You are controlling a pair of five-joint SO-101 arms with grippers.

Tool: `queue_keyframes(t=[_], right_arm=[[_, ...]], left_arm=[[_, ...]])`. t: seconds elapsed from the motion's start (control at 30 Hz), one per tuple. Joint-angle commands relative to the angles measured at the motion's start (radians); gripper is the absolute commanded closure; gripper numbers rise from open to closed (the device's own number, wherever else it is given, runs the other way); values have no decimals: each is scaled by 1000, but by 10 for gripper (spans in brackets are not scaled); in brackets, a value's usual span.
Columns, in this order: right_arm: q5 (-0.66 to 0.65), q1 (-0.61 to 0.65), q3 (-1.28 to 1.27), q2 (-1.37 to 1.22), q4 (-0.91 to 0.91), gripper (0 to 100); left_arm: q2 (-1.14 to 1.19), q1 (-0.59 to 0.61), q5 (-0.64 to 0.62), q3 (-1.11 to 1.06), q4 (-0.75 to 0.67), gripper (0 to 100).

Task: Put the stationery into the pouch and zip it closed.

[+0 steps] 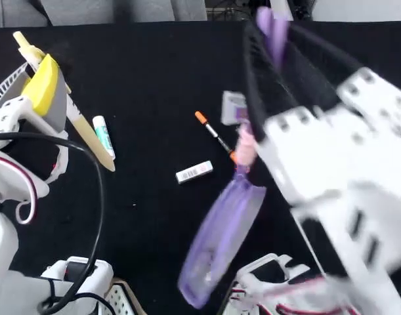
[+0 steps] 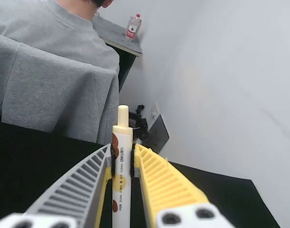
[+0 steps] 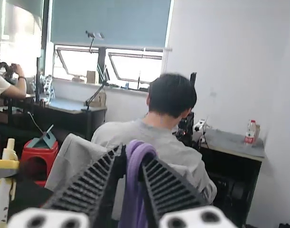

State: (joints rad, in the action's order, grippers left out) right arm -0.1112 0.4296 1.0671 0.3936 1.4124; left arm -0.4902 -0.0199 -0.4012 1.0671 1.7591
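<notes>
My left gripper [image 1: 37, 62] is at the table's left side, shut on a cream pen [image 1: 88, 138] that slants across the black table. In the left wrist view the cream pen [image 2: 122, 161] stands clamped between the grey and yellow fingers [image 2: 159, 180]. My right gripper [image 1: 269, 33] is raised at the right, shut on the top of the purple pouch [image 1: 223, 230], which hangs down slantwise with a pink zipper pull [image 1: 245, 147]. Purple pouch fabric [image 3: 134, 190] sits pinched between my right gripper's [image 3: 133, 159] black fingers.
On the black table [image 1: 147, 72] lie an orange-capped pen [image 1: 213, 134], a white eraser [image 1: 194, 172], a green-and-white tube [image 1: 103, 136] and a small grey-purple item [image 1: 234, 108]. A black cable [image 1: 95, 197] curves over the front left.
</notes>
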Motion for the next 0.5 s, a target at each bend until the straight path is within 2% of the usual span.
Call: queue_keyframes(t=[0.0,0.27,0.47], right_arm=[[5,14,-76,-24,-64,987],[2,-17,-105,-107,-103,987],[2,-20,-56,-54,-60,987]], left_arm=[[6,10,-17,-4,-3,970],[6,10,-17,-4,-2,970],[3,8,-17,-53,-2,970]])
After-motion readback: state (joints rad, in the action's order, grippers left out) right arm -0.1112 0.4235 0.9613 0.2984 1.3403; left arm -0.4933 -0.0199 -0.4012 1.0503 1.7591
